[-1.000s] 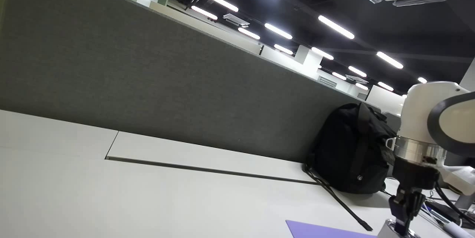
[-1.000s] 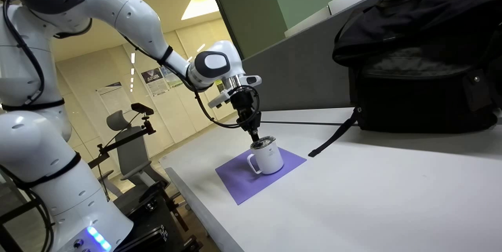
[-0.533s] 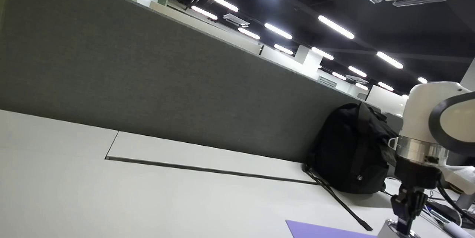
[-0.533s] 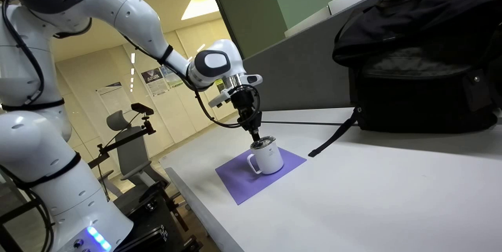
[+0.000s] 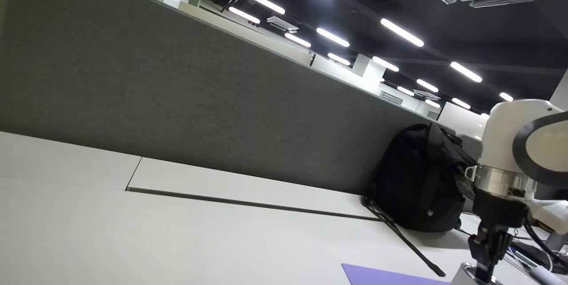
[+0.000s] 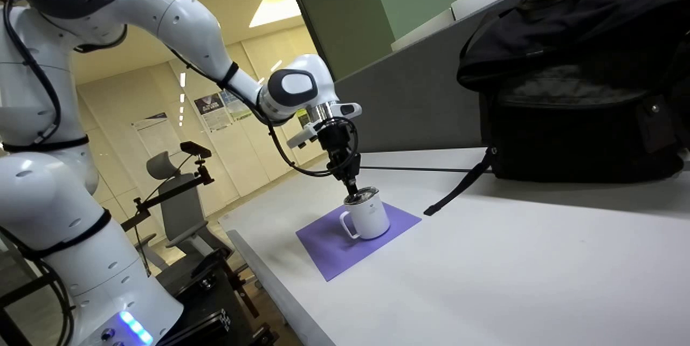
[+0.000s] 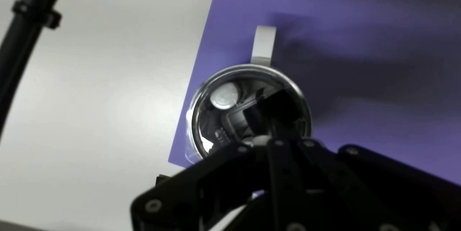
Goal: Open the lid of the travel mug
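The white handled mug (image 6: 371, 220) may be dragged by the pressed-together, seemingly empty black fingers (image 6: 352, 188) if its clear round lid (image 7: 236, 114) is jammed.

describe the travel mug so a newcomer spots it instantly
Scan the white table for the purple sheet. The travel mug stands on it, beneath the end effector. It's white with a loop handle and a shiny lid, unlike the flat sheet or the black backpack.

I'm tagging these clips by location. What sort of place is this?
Probably an open-plan office: a grey partition runs along the white desk, rows of strip lights stretch overhead, and an office chair shows in the background.
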### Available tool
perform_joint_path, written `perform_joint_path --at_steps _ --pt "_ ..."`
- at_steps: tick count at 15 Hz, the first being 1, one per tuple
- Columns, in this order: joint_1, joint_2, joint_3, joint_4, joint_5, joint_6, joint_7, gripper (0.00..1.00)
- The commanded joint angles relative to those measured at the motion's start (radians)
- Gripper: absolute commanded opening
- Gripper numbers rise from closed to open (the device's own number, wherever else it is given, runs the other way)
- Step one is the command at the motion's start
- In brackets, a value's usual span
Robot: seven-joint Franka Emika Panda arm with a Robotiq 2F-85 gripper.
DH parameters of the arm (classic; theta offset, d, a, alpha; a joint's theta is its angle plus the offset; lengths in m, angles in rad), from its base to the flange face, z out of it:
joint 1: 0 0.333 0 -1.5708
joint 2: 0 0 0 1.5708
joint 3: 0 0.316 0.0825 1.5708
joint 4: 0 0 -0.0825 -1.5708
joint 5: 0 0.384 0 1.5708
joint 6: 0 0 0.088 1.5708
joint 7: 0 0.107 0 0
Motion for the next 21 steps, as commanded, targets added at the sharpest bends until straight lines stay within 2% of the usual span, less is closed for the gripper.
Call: perform_joint_path --at_steps 1,10,21 --pt "0.007 0.011 -0.007 0.021 0.003 -0.012 0.006 0.00" --pt "0.027 0.049 -0.018 0.039 -0.030 -0.005 0.036 0.00" --pt "0.063 0.069 -0.057 0.050 -0.137 -0.001 0.110 0.00"
